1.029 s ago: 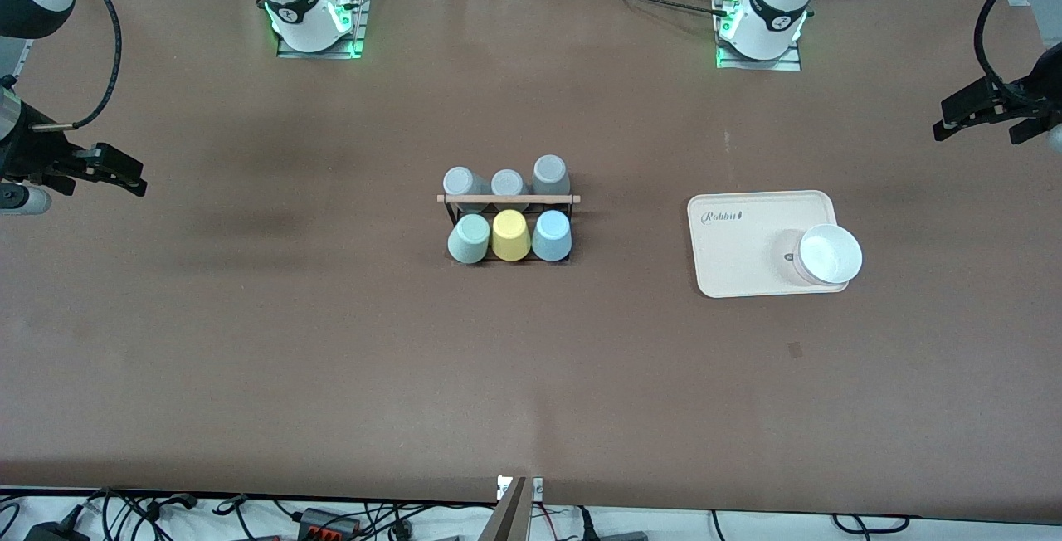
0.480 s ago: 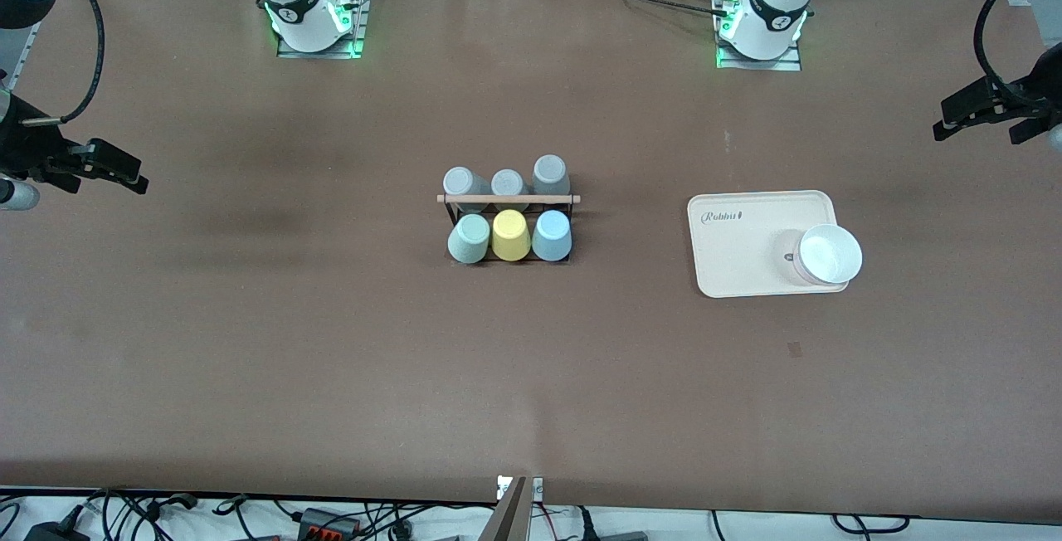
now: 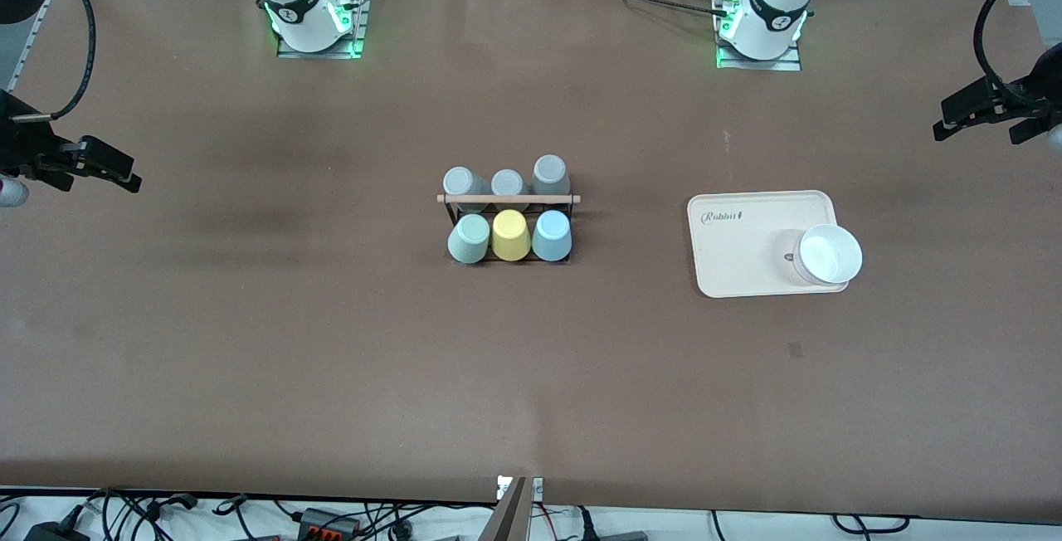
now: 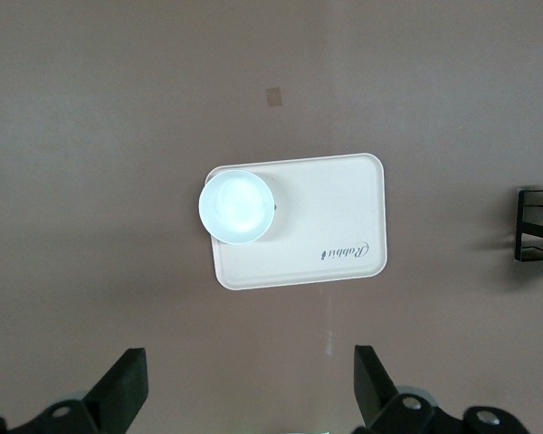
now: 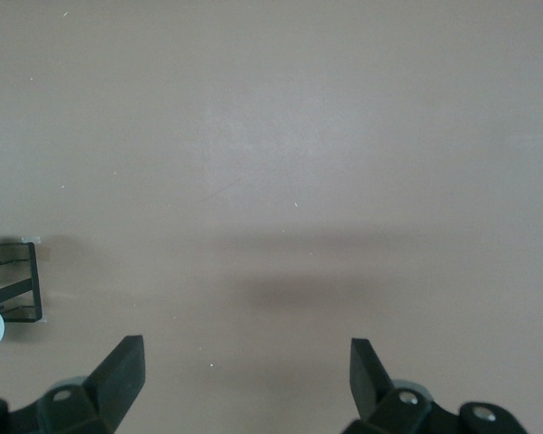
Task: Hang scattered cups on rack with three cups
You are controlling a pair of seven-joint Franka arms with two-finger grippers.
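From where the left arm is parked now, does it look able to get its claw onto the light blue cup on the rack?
Probably yes. The left claw hangs open over bare table at its end; the light blue cup sits on the rack at the end toward that arm. Only the low tray and bowl lie between.

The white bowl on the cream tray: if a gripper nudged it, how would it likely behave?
The white bowl sits at the cream tray's corner, overhanging its rim, so a nudge could probably tip it off. It looks wide and low, so otherwise it would likely slide. Its glossy surface may be slippery.
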